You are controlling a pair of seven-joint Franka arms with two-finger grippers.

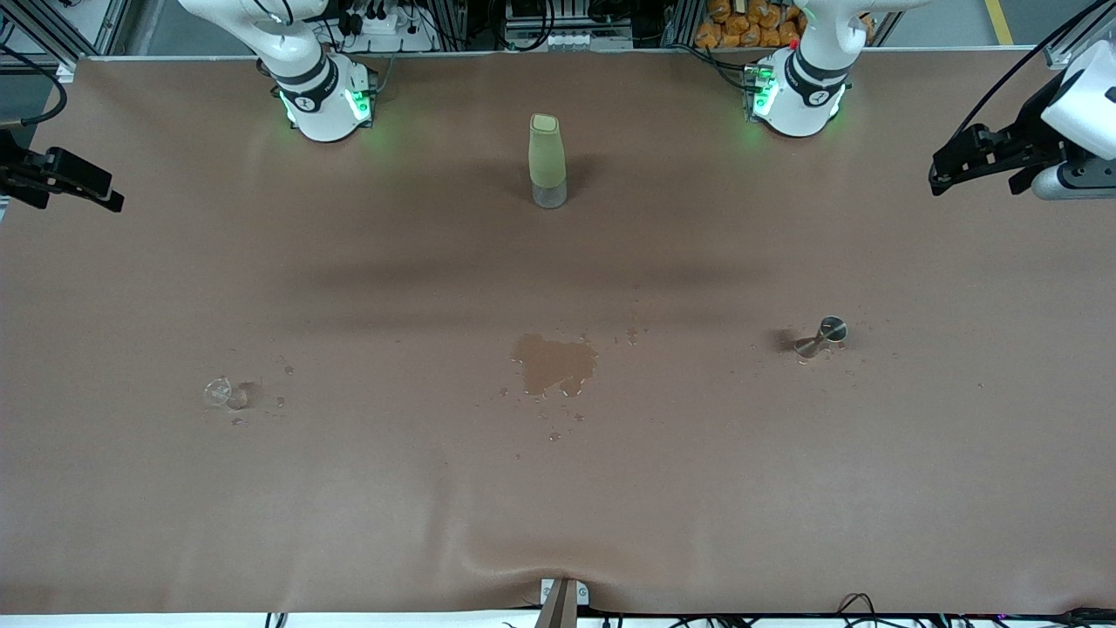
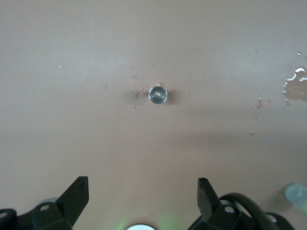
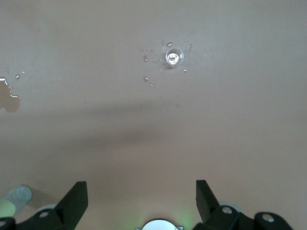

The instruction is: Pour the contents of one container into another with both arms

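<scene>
A tiny clear cup [image 1: 223, 392] stands on the brown table toward the right arm's end, with droplets around it. It also shows as a small round rim [image 3: 173, 57] in the right wrist view. A shiny metal jigger [image 1: 825, 336] stands upright toward the left arm's end, and its round mouth [image 2: 158, 94] shows in the left wrist view. My left gripper [image 1: 942, 179] [image 2: 143, 184] hangs open and empty high over the table in front of its own arm base. My right gripper [image 1: 100, 194] [image 3: 141, 187] hangs open and empty high over the table in front of its arm base. Both are well apart from the vessels.
A tall pale-green bottle [image 1: 547, 161] with a clear base stands between the two arm bases, and shows at the edge of both wrist views [image 2: 297, 194] [image 3: 17, 196]. A wet puddle [image 1: 554, 363] with scattered drops lies mid-table between cup and jigger.
</scene>
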